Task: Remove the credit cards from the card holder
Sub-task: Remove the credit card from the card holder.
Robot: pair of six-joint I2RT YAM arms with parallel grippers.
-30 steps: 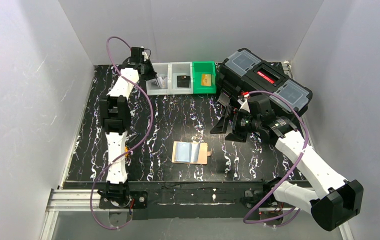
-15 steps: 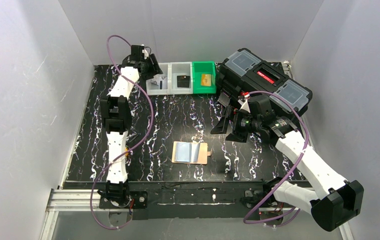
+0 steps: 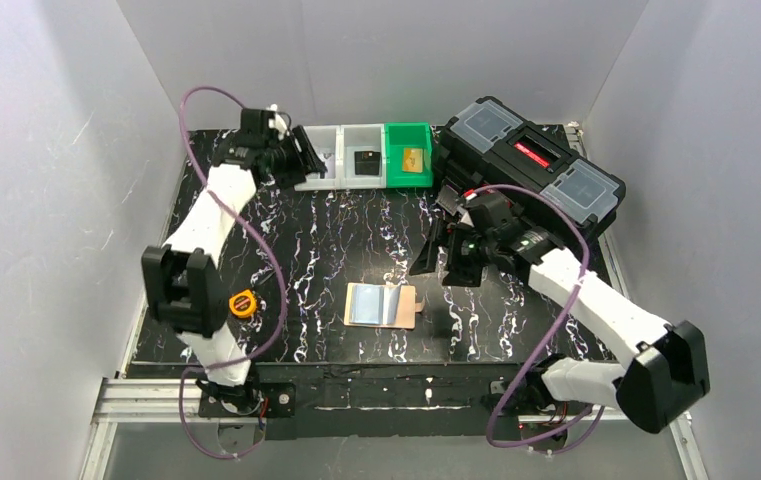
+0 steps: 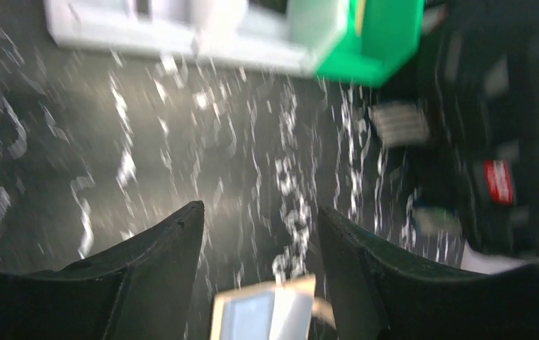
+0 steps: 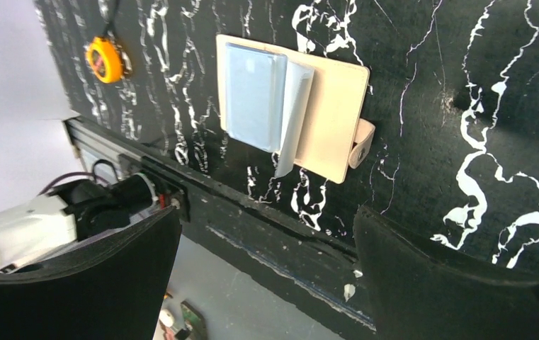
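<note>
The cream-beige card holder lies open and flat in the middle of the table, its snap tab pointing right. Pale blue plastic sleeves rest on its left half. A tan-gold card lies in the green bin. My left gripper hangs open and empty by the left white bin, far behind the holder. My right gripper hovers open and empty just right of the holder. The left wrist view is blurred, with the holder at its bottom edge.
Two white bins stand beside the green one at the back; the middle bin holds a dark card. A large black toolbox fills the back right. An orange tape measure lies near the left arm.
My left gripper opened over the left white bin, then its arm swung with the elbow going out to the left. My right gripper shifted slightly left toward the card holder.
</note>
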